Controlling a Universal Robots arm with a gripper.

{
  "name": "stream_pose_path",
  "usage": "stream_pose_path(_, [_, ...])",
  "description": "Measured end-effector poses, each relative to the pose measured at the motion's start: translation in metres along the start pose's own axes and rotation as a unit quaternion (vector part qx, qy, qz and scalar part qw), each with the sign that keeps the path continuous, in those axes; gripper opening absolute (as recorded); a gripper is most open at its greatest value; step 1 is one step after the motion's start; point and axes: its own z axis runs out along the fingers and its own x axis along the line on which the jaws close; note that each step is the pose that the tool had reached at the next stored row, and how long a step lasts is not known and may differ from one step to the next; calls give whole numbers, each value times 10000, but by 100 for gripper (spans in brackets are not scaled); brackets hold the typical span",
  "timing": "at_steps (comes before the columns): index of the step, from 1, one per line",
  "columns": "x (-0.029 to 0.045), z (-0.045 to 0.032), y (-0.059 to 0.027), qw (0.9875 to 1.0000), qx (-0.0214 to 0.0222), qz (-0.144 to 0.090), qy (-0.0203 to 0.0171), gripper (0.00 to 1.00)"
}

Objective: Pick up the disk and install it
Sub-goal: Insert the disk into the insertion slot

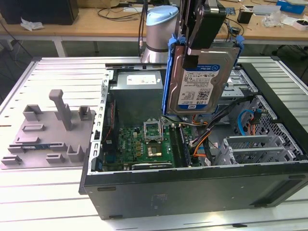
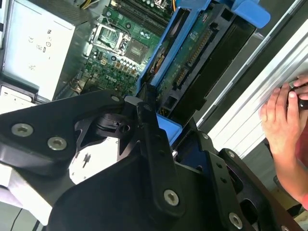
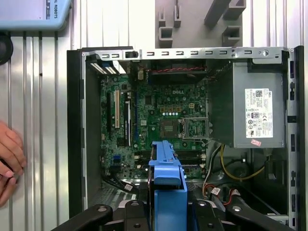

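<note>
Held upright: silver rectangular hard disk [image 1: 204, 82], blue-and-white label, thin blue plastic carrier round its edges. It hangs above the open black metal computer case [image 1: 192, 195], over the green circuit board [image 1: 144, 139] and clear of the case walls. The black gripper [image 1: 192, 54] has its jaws clamped on the disk's upper edge. A grey boxy power supply [image 1: 137, 94] is beside it, and a person's hand [image 3: 9, 161] rests on the ribbed aluminium table [image 1: 48, 202] near the case wall

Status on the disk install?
Gripper shut on disk. Disk upright, held above open case. Person's hand beside case, outside it.
</note>
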Motion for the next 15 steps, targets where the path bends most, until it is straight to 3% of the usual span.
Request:
stream_pose_path(2, [21,2,0,10000,-1,-1,-64,36])
stream_pose_path(4, [37,3,0,9999,-1,-2,-104,36])
stream_pose_path(11, [82,11,-1,9998,-2,-4,-187,36])
stream_pose_path(15, [89,11,-1,9998,-2,-4,-195,36])
